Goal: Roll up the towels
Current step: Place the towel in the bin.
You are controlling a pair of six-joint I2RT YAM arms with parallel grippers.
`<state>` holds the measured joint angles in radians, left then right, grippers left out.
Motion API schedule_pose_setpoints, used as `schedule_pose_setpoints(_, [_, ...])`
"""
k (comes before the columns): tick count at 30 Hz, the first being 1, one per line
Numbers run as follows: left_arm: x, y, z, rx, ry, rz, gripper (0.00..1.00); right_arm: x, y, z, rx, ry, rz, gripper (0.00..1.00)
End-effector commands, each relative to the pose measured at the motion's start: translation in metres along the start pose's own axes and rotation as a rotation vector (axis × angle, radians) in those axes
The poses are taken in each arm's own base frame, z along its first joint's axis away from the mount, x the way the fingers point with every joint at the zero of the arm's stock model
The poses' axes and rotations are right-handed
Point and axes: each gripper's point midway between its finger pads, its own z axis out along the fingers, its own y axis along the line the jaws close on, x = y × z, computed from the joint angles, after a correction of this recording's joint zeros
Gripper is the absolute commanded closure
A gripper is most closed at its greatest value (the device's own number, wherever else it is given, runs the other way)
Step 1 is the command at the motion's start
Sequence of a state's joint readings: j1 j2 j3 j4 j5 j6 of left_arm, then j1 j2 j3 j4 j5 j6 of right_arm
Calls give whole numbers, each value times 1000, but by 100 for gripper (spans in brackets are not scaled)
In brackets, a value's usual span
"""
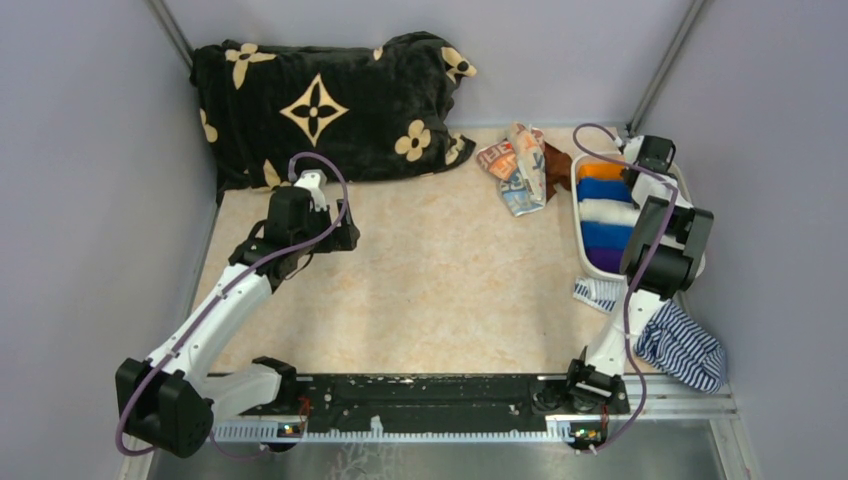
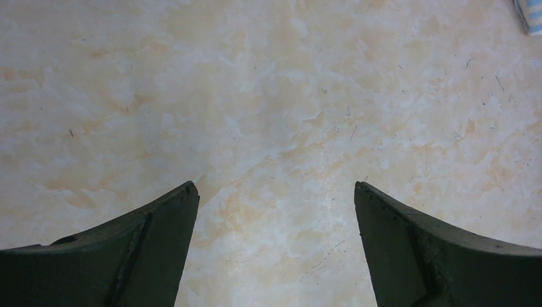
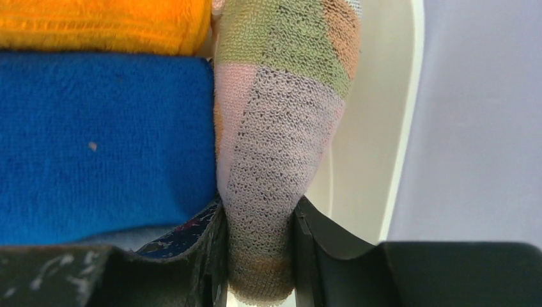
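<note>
Right claw (image 3: 259, 220) is closed partway on a knit roll (image 3: 281, 128), a patchwork of pink, green, brown and lilac. Both fingers pinch it and the near end of the roll sits between them. The knit roll is in the white tray (image 3: 374, 128) at the far right of the surface. It presses against a blue roll (image 3: 102, 141) on its left, with an orange roll (image 3: 102, 25) just beyond the blue one and the tray wall on its right.

In the top view the tray holds a row of rolls, far to near: orange, blue, white, blue, then a purple roll (image 1: 604, 262). The right arm's wrist hangs over the far end of the tray, and the claw itself is hidden under it in that view.

Left claw (image 2: 275, 187) is wide open with nothing in it, over bare marbled surface (image 2: 268, 83). It sits left of centre in the top view, well apart from every towel.

Unrolled towels: the printed towels (image 1: 517, 160), one orange-peach and one pale blue-white, lie crumpled in a heap at the far edge just left of the tray. The brown towel (image 1: 557, 160) is wedged between that heap and the tray, touching both.

Also there — a black blanket with beige flowers (image 1: 320, 105) bunched at far left, and a navy-and-white striped cloth (image 1: 685, 348) at the near right corner beside the right arm's base.
</note>
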<state>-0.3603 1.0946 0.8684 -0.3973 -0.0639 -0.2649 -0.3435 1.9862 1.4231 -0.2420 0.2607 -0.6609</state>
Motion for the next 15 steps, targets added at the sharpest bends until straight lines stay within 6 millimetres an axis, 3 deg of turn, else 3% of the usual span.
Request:
schedule_pose_setpoints(1, [0,1,0,-4,-9,3,4,-9,4,15,-25,1,52,100])
schedule_pose_setpoints(4, [1,2,1,-5,-4,0,4,-7,4,21,-16,18,61,97])
schedule_pose_setpoints(7, [2,2,2,-2,-1,-4,4,-12,2,20,-19,8,78,78])
schedule_pose_setpoints(15, [-1,0,-1,14,-15,-8,4,-35,-20,-10,17,-77,127,55])
